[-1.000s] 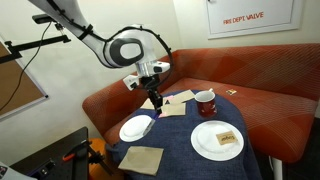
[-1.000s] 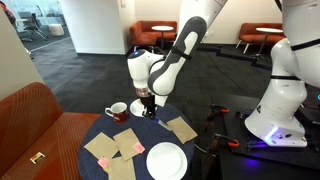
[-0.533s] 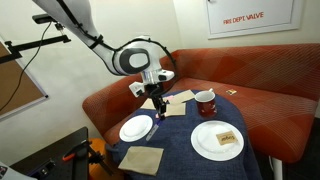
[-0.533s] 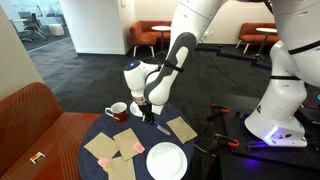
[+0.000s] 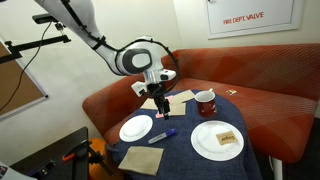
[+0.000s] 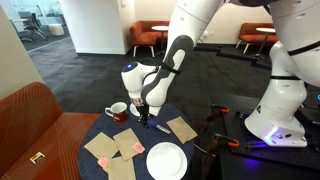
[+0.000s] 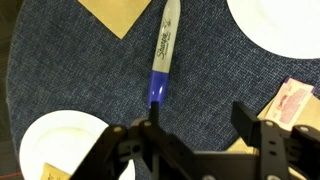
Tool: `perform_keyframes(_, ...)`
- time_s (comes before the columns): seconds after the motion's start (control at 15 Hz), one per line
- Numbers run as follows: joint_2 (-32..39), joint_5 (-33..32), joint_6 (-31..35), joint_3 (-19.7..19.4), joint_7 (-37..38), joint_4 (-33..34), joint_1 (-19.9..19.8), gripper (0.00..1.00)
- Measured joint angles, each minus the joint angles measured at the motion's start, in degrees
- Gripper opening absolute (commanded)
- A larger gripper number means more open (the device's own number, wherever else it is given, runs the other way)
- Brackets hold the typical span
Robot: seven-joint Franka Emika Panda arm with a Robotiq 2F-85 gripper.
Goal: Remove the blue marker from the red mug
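The blue marker, grey-barrelled with a blue cap, lies flat on the dark blue cloth, free of the gripper. It also shows as a small blue streak in both exterior views. My gripper hangs just above it, open, with nothing between the jaws; one finger stands close to the cap end. In both exterior views the gripper hovers low over the table. The red mug stands upright apart from it, with no marker showing in it.
Two white plates sit on the round table, one bearing a small brown item. Tan napkins and a pink-and-tan packet lie around. An orange sofa curves behind the table.
The jaws have opened and the marker, held upright a moment ago, now lies on the cloth between the plates. The arm has barely shifted.
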Motion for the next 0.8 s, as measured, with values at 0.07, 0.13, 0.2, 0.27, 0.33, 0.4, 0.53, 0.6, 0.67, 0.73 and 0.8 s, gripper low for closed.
perform_keyframes(0.07,-0.7,0.0,0.0,-0.1,0.0,-0.1,0.0,1.0)
perform_keyframes(0.13,-1.7,0.0,0.0,-0.2,0.0,-0.5,0.0,1.0)
perform_keyframes(0.2,-3.0,0.0,0.0,-0.4,0.0,-1.0,0.0,1.0)
perform_keyframes(0.27,-4.6,0.0,-0.1,-0.7,0.0,-1.7,0.0,1.0)
perform_keyframes(0.33,-6.5,0.0,-0.3,-1.0,0.0,-2.7,-0.1,1.0)
perform_keyframes(0.4,-8.5,0.1,-1.0,-1.2,0.0,-3.7,-0.2,1.0)
perform_keyframes(0.53,-12.9,0.1,-3.3,-1.5,0.0,-5.9,-0.6,1.0)
perform_keyframes(0.6,-15.4,0.1,-4.7,-1.6,0.0,-7.0,-0.8,1.0)
perform_keyframes(0.67,-17.9,0.1,-6.3,-1.6,0.0,-8.2,-1.0,1.0)
perform_keyframes(0.73,-20.3,0.1,-8.1,-1.6,0.0,-9.3,-1.1,1.0)
perform_keyframes(0.8,-22.8,0.1,-10.2,-1.6,0.0,-10.3,-1.3,1.0)
